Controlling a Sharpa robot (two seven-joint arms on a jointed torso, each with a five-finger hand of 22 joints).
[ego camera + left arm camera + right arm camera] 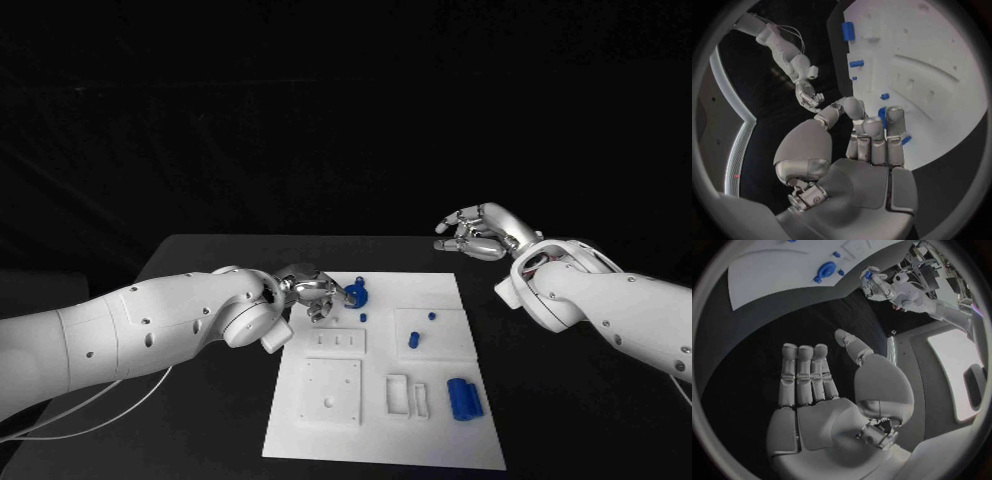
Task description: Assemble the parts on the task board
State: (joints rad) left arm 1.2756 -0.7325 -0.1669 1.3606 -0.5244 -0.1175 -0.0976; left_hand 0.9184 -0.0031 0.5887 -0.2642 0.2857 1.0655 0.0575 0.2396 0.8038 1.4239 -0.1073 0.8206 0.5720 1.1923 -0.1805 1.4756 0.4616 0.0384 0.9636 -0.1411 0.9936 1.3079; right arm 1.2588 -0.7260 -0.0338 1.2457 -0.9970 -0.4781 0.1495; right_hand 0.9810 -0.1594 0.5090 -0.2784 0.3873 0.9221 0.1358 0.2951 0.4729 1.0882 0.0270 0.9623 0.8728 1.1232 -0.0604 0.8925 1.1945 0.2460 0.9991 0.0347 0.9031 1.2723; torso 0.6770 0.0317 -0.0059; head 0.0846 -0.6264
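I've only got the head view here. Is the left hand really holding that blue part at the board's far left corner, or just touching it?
Observer: Neither. The left wrist view shows the blue part lying on the board behind the left hand's fingers.
Operator: And the right hand, anything in it?
Observer: Nothing. In its wrist view the right hand has a bare palm and straight fingers, over the black table off the board.

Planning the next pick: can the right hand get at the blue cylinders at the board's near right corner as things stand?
Probably yes. The right hand hovers open, off the task board, holding nothing, and nothing covers the blue cylinders; the left hand is busy farther away.
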